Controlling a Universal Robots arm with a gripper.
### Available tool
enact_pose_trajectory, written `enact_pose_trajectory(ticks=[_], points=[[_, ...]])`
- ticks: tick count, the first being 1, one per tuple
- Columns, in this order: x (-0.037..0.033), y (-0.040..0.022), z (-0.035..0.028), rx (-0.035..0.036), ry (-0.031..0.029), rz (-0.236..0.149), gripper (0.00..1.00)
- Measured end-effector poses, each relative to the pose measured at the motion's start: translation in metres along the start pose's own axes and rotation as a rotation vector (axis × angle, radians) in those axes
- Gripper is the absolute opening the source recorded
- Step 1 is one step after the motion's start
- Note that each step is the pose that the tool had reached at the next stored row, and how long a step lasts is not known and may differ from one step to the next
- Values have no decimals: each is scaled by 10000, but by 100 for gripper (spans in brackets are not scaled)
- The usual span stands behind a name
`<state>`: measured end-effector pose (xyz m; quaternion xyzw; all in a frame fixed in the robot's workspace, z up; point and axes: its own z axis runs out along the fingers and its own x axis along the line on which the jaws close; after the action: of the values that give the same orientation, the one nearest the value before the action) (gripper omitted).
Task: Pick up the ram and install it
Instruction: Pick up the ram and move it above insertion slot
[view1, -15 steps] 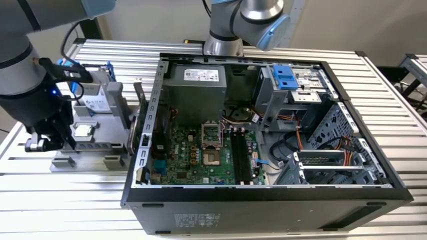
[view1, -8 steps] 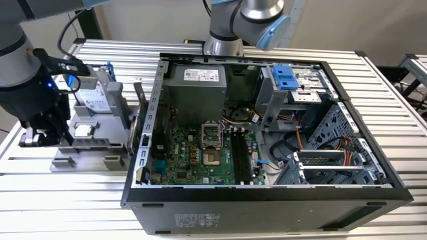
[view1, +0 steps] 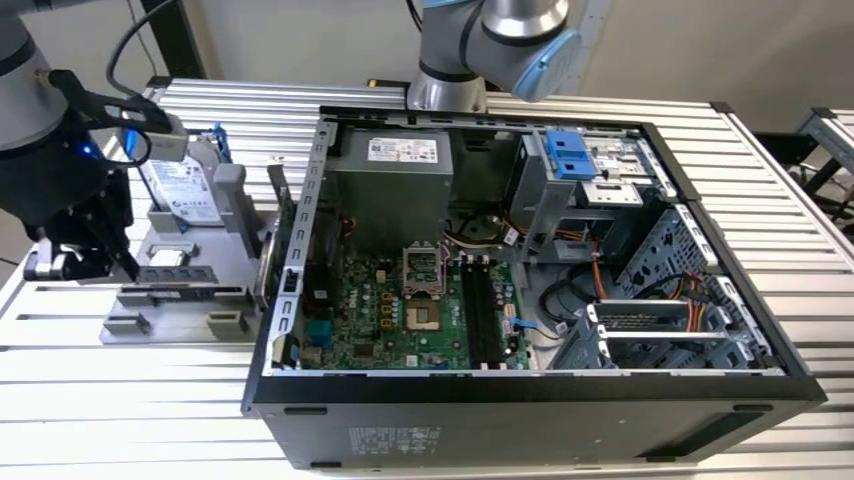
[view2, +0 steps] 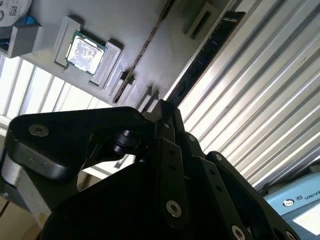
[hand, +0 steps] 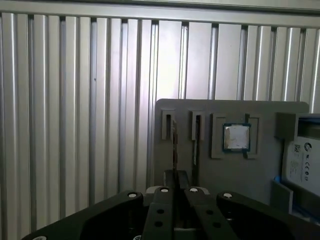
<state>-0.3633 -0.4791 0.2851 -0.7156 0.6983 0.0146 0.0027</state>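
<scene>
As I judged it, the work was at the pick-up step. The pincer (view2: 162, 107) was drawn narrow, and its tips seemed closed on the ram (view2: 210, 50). The ram hung above the empty outer slot of the grey holder (view2: 130, 25). It looked lifted already: in the second wrist view it ran from the tips clear of that slot. The holder lay on the bench (view1: 134, 400), and the open case (view1: 534, 410) stood just beside the holder, so installing was not begun. Leaving the holder had called for a straight pull out of the slot with the board kept upright, because a tilt could jam it.
</scene>
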Motion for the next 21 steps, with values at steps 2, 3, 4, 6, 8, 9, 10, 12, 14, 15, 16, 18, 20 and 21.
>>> enact_pose_trajectory(ticks=[2, 3, 4, 6, 8, 9, 10, 12, 14, 15, 16, 18, 20, 21], points=[[-1, 1, -41, 0, 0, 1, 0], [-2, 1, -62, 0, 0, 1, 0], [-2, 2, -85, 0, 0, 0, 0], [-4, 2, -134, 1, -1, 1, 0], [-5, 3, -185, -1, 1, 0, 0], [-5, 4, -211, 0, 1, 0, 0], [-6, 4, -236, 1, 0, 0, 0], [-7, 5, -288, 1, -1, 1, 0], [-8, 6, -339, 0, 0, 1, 0], [-9, 7, -366, 1, -1, 2, 0], [-10, 7, -390, 1, -1, 2, 0], [-11, 8, -438, 0, 0, 3, 0], [-12, 8, -482, 1, -1, 4, 0], [-12, 9, -504, 1, -1, 3, 0]])
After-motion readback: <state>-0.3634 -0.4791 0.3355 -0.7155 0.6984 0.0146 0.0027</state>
